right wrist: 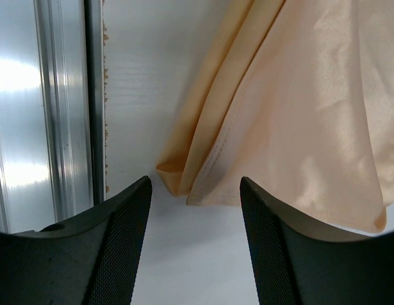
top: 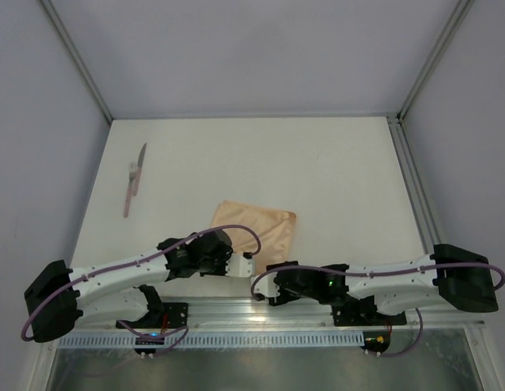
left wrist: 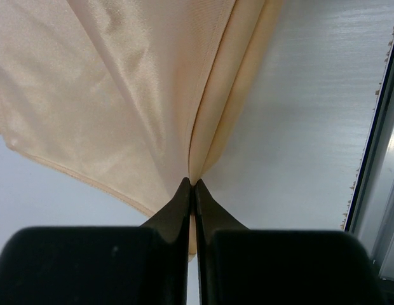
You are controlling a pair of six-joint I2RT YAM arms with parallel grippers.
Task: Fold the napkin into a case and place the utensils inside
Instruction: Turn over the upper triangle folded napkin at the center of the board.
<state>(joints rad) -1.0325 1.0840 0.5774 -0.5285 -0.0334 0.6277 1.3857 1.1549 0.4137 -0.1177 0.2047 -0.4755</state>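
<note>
Over the table (top: pixel 334 171), left gripper (left wrist: pixel 192 183) clamped tight on the napkin (top: pixel 262 226), right gripper (right wrist: pixel 196 182) agape and empty beside it.

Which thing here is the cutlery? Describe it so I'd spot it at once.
Start at the white table and look to its far left part. There lie the utensils, thin and straight, silver tip and pale pink handle, well apart from the soft orange napkin.

On my feed, the left arm (top: pixel 114 281) and right arm (top: pixel 391 281) are white links with black joints, with purple cables (top: pixel 256 237) looping alongside. The right fingers (right wrist: pixel 124 244) are black with cross-hatched inner faces; the left fingers (left wrist: pixel 89 267) look smooth black.
</note>
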